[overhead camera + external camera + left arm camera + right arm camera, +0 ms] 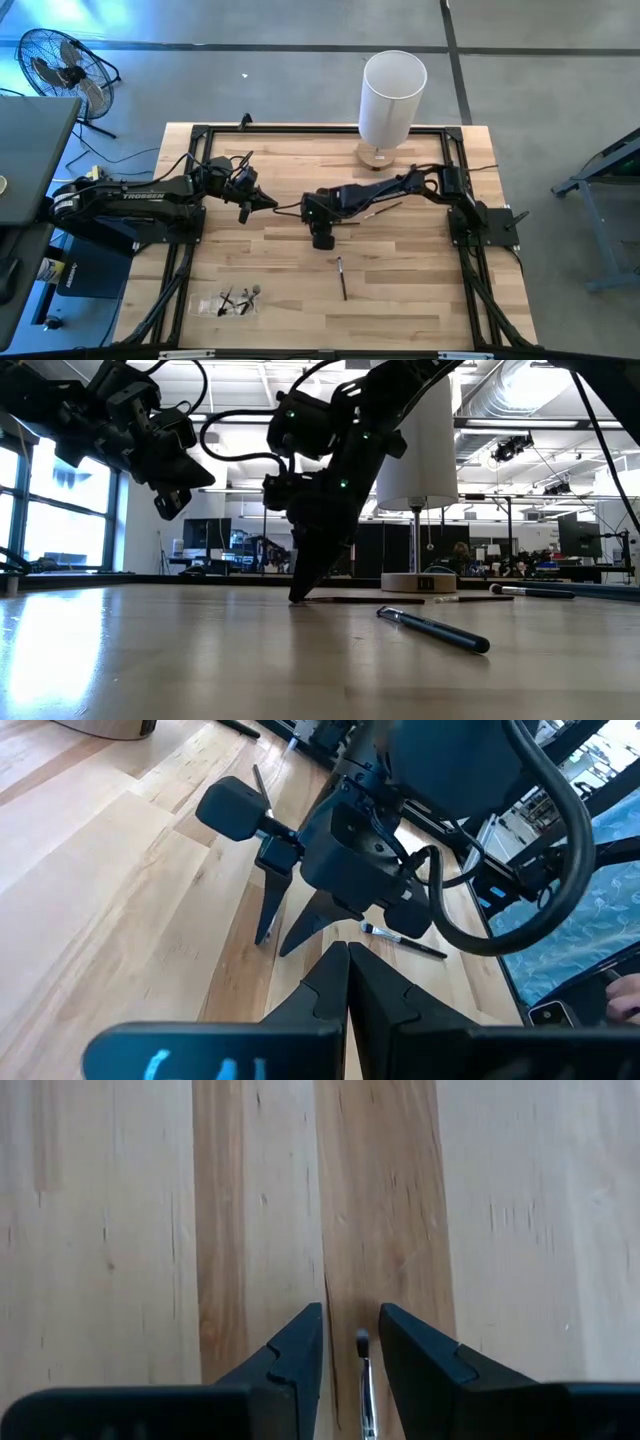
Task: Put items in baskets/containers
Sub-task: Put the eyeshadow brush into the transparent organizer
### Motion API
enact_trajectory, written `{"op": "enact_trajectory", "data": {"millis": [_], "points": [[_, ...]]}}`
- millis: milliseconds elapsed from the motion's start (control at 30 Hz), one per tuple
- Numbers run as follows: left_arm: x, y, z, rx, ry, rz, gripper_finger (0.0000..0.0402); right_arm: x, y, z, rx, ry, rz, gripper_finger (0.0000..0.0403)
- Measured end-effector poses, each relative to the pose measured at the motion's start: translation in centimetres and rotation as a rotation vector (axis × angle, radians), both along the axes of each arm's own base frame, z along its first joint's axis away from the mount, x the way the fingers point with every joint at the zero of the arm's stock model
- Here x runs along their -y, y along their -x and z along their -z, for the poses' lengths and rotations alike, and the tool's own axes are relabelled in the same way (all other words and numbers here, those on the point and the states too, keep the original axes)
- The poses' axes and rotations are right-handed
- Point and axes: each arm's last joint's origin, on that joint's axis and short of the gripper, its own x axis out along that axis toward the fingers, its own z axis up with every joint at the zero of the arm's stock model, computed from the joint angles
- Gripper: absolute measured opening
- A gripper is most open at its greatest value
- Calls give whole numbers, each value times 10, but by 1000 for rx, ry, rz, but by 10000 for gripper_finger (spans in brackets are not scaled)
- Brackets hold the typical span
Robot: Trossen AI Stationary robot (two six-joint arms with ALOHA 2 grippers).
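Right hand (350,1350) low over the worktop (420,290) at centre frame, fingers parted around a thin brush (364,1380), not yet clamped. Could pinch only the tip, tilting or flicking it away. Left hand (268,204) clenched, empty, close by: collision risk. Clear tray (236,300) far off, lower left; another brush (342,277) lower centre.
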Motion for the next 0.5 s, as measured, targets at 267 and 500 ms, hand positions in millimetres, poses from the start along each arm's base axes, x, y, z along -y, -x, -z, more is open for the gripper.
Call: {"op": "enact_trajectory", "data": {"millis": [267,500], "points": [[0,0,0,0,-2,0,1,1,-1,0,13,5,-17,99],[0,0,0,0,-4,0,1,8,1,0,-4,-10,-4,99]]}}
